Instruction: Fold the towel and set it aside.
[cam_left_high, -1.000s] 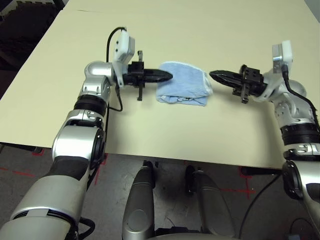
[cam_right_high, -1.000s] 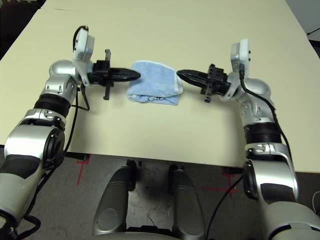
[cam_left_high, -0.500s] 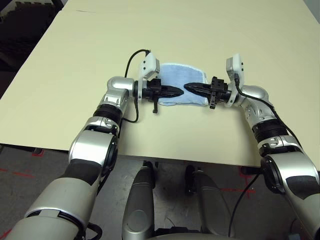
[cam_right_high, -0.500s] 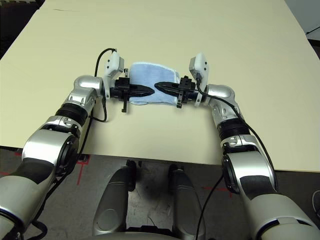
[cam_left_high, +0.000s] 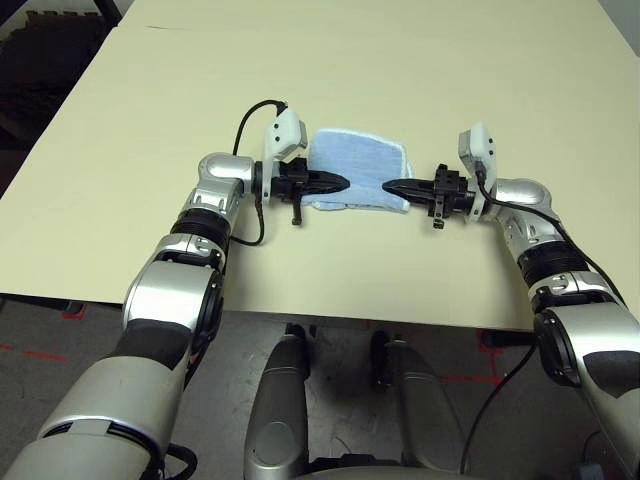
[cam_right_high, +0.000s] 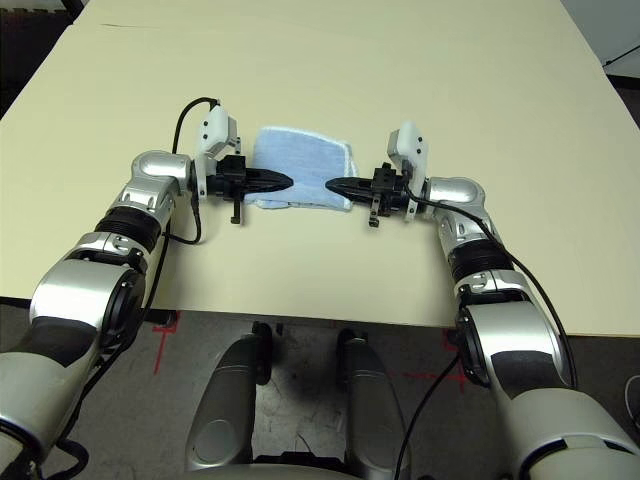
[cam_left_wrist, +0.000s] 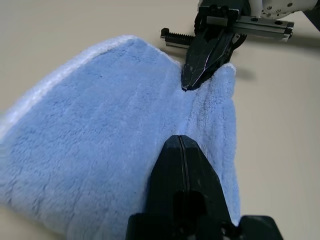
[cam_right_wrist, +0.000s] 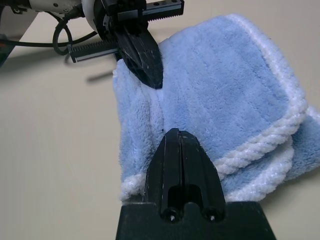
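Right wrist view: the towel (cam_right_wrist: 220, 100) lies folded on the surface (cam_left_high: 400, 80), between the left gripper (cam_left_high: 340, 182) and right gripper (cam_left_high: 390, 186), whose jaws are closed, empty. Soft, light, floppy terry; I'd pinch the layered stitched edge.

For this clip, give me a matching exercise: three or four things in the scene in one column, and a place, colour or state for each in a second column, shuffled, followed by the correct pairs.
Things:
1. towel
2. left gripper
3. right gripper
4. table

Descriptions:
A. pale cream surface, bare beyond the cloth
B. shut, tip pointing toward the robot's left, at the right end of the cloth
C. light blue with white edging, lying folded
D. shut, tip pointing toward the robot's right, at the left end of the cloth

Pairs: 1-C, 2-D, 3-B, 4-A
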